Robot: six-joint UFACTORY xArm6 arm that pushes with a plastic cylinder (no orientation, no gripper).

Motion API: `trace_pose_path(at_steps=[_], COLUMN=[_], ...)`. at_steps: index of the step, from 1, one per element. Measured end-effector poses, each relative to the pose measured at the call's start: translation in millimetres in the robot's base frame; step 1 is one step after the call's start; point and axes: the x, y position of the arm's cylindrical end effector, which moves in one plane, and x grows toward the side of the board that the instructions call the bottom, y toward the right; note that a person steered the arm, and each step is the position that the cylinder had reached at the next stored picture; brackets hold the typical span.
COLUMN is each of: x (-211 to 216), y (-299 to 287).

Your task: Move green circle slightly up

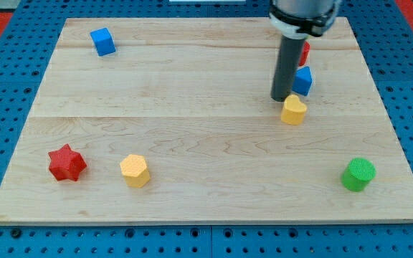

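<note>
Here the green circle (358, 174), a short green cylinder, stands near the view's bottom right corner of the wooden desk (192, 93), well apart from everything else and a little in from the desk's right edge. My tip (281, 99) is far from it, up in the right half of the board: the dark rod comes down from the view's top, where its wider collar is cut off by the frame, and its lower end sits just to the upper left of a yellow block (293, 110), so close that I cannot tell whether the two touch. That yellow block is heart-shaped.

Just beside the rod on its right is a blue block (303, 80), partly covered by the rod, so only its right portion shows and its shape stays unclear. Above it a red block (305, 52) peeks out from behind the rod's collar; only a thin sliver is visible, too little to name a shape.

On the view's left, a blue cube (102, 41) sits near the top corner. A red star (67, 163) lies near the bottom left, with a yellow hexagon (134, 170) to its right, apart from it.

The arm carries no pincer, only the rod, so there is nothing released or clenched to report. Around the desk a blue perforated surface (6, 79) shows, cut off on all sides.
</note>
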Motion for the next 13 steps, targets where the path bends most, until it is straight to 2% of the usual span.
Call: trace_pose_path(at_steps=[2,3,4,5,6,7,8,9,11,13], x=[2,-3,37,109,162,194,203,198,144,116], y=[31,121,163,176,145,105,74,73,75,117])
